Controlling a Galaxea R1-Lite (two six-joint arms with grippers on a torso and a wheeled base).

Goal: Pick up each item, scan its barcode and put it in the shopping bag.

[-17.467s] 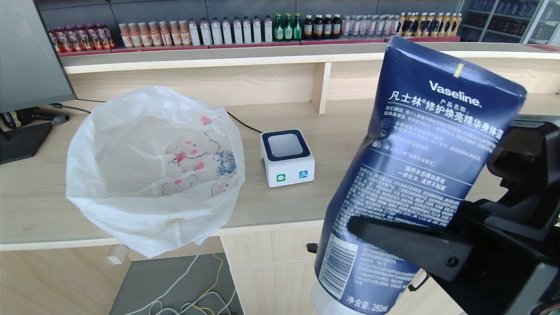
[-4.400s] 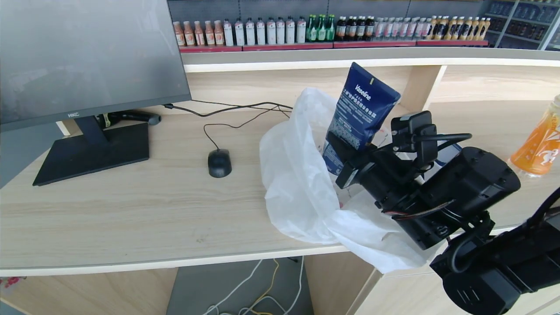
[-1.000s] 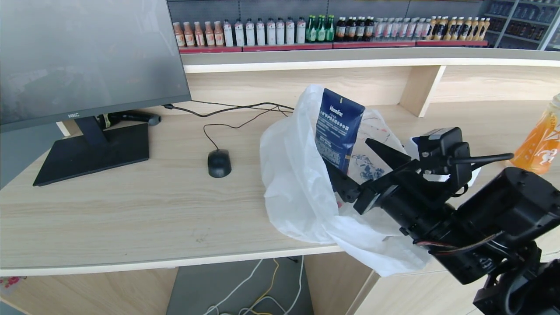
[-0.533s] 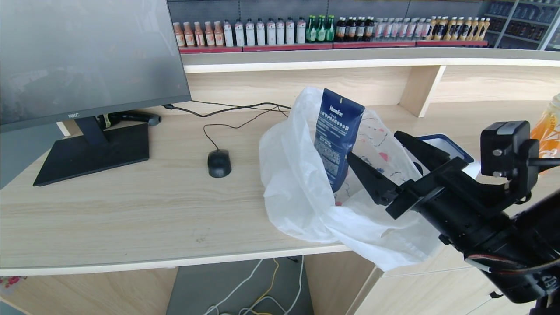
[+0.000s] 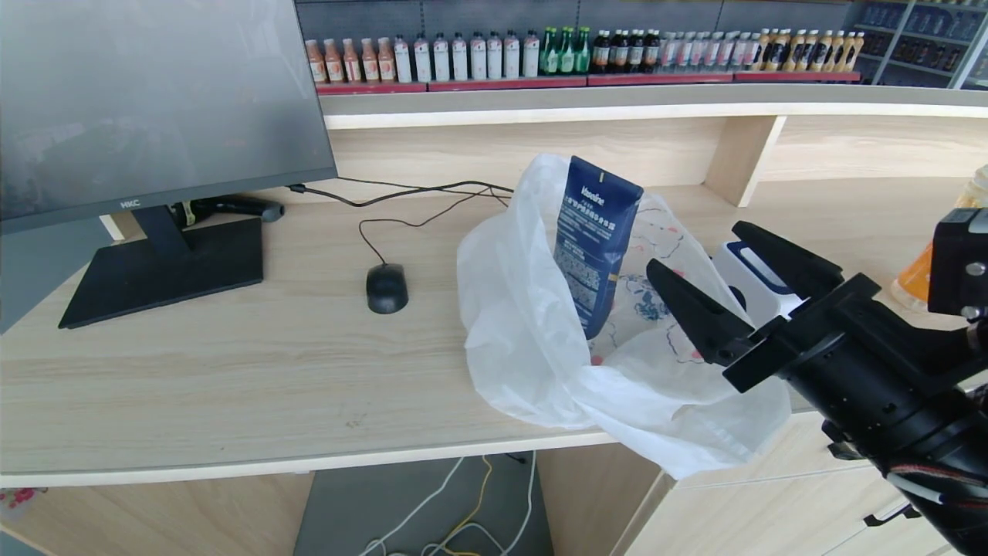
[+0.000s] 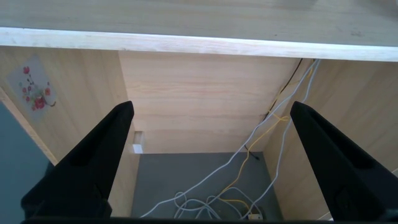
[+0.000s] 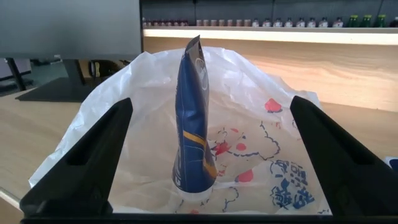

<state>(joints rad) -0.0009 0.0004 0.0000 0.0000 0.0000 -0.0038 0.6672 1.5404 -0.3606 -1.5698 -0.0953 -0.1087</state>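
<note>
crinkly translucent bag (image 5: pixel 532 340), glossy pouch (image 5: pixel 594 232)

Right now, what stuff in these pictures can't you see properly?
Scanner: head view, partly behind the fingers of the right gripper.
Orange bottle: head view, mostly behind the wrist camera, cut by the edge.
Blue tube, bottom end: head view, behind folds of the shopping bag.
Shelf bottles: head view, too small to tell labels.
</note>
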